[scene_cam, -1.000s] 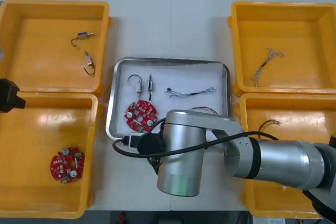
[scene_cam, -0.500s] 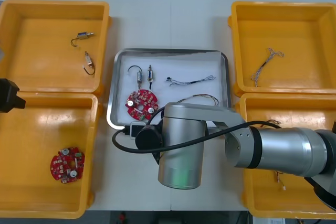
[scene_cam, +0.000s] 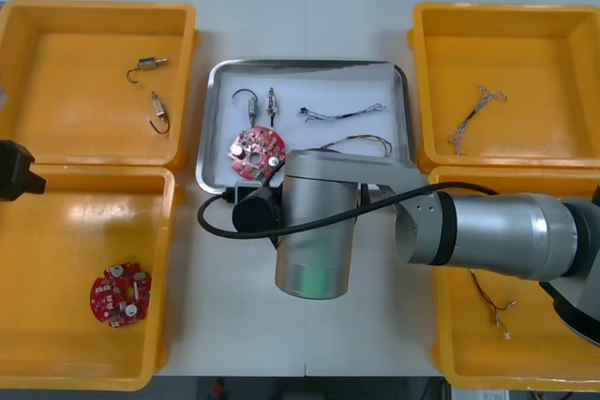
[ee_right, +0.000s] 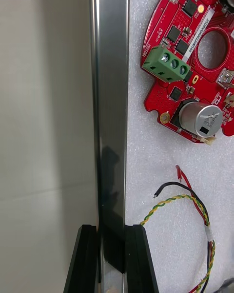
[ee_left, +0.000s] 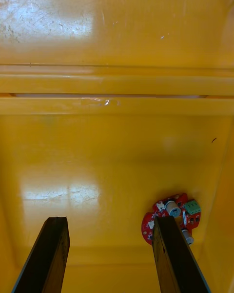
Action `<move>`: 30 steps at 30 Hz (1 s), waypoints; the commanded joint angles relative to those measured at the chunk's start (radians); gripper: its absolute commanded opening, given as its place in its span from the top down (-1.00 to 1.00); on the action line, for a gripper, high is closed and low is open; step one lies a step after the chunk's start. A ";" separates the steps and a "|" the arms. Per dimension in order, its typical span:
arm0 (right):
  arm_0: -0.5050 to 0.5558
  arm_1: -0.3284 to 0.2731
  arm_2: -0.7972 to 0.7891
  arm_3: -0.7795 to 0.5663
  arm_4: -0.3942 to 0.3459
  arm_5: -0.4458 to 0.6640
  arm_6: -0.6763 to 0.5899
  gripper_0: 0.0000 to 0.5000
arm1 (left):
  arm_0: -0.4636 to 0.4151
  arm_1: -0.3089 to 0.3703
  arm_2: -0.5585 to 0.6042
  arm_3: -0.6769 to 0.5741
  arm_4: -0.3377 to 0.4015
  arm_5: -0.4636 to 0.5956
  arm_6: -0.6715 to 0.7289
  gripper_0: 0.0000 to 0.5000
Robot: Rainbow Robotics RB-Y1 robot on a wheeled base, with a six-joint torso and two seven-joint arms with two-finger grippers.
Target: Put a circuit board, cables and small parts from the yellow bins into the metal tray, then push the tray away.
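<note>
The metal tray (scene_cam: 305, 65), white inside, lies between the yellow bins. It holds a red circuit board (scene_cam: 257, 153), a blue and white cable (scene_cam: 342, 113), a red and yellow cable (scene_cam: 361, 142) and two small metal parts (scene_cam: 248, 102). My right arm (scene_cam: 314, 231) covers the tray's near edge. In the right wrist view my right gripper (ee_right: 111, 234) is shut on the tray's rim (ee_right: 111, 102), one finger on each side, beside the circuit board (ee_right: 195, 63) and the red and yellow cable (ee_right: 195, 210). My left gripper (ee_left: 109, 224) hangs open over the near left bin (ee_left: 117, 151).
The far left bin (scene_cam: 56, 16) holds two small metal parts (scene_cam: 159, 111). A second circuit board (scene_cam: 120, 294) lies in the near left bin. The far right bin (scene_cam: 562, 25) has a cable (scene_cam: 475, 117); the near right bin (scene_cam: 562, 362) has another cable (scene_cam: 492, 302).
The tray has slid away from me across the table, its contents riding along. My right arm moved with it, fingers on the rim. The left arm stayed put.
</note>
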 commanded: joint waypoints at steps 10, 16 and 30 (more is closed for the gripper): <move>-0.125 0.013 -0.005 0.082 0.013 -0.039 0.061 1.00 | 0.021 0.041 0.026 -0.031 -0.010 0.006 -0.046 -1.00; -0.162 0.012 -0.005 0.128 0.013 -0.069 0.083 1.00 | 0.021 0.041 0.026 -0.031 -0.010 0.006 -0.046 -1.00; -0.210 0.012 -0.005 0.275 0.013 -0.237 0.123 1.00 | 0.021 0.041 0.026 -0.031 -0.010 0.006 -0.046 -1.00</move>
